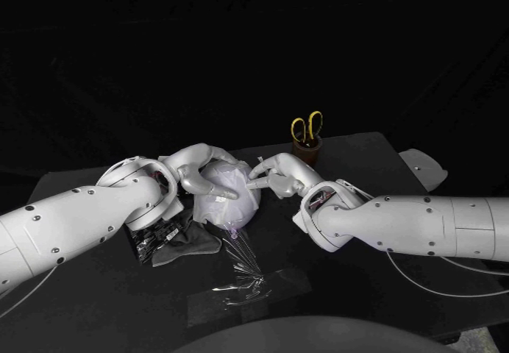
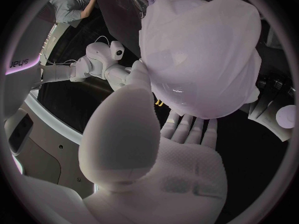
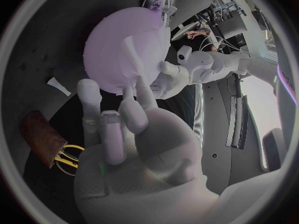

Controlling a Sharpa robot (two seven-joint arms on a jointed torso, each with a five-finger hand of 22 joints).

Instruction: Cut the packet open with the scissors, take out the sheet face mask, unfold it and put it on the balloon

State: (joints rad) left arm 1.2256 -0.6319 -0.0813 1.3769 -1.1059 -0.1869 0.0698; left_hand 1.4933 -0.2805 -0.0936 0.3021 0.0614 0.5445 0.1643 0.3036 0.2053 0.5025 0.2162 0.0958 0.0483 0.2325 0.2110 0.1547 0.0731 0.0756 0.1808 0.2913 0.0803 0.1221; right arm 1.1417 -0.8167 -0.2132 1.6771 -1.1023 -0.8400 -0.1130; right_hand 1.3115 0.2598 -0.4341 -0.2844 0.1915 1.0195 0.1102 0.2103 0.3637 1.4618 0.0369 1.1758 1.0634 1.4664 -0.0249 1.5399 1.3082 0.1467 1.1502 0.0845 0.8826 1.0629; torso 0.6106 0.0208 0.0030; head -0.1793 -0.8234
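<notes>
Black table (image 1: 360,158), room around it dark. The table's far edge sits just behind a holder.

Counts: two arms, two hands, one balloon, one mask, one packet, one pair of scissors, one holder, one clear film, one white scrap.

Balloon (image 1: 235,206) is pale purple, mid-table between the two hands. Mask (image 2: 212,35) is draped over it, a pale sheet covering most of the side the left wrist view shows, with folds visible.

Clear film (image 1: 246,272) lies crumpled on the table just near of the balloon. It touches the balloon.

Packet (image 1: 170,239) is dark and flat on the table, left and near of the balloon, partly under the left forearm.

Holder (image 1: 307,154) is brown and upright, far-right of the balloon, well apart from it. Scissors (image 1: 307,129) stand in it with yellow handles up.

White scrap (image 3: 60,86) lies on the table between balloon and holder.

Left hand (image 1: 196,173) cups the balloon from the far-left, thumb on its side and fingers curled round it, holding it.

Right hand (image 1: 278,176) has its fingers nearly closed and grips the mask. Its fingertips (image 3: 134,97) reach the masked balloon from the right.
</notes>
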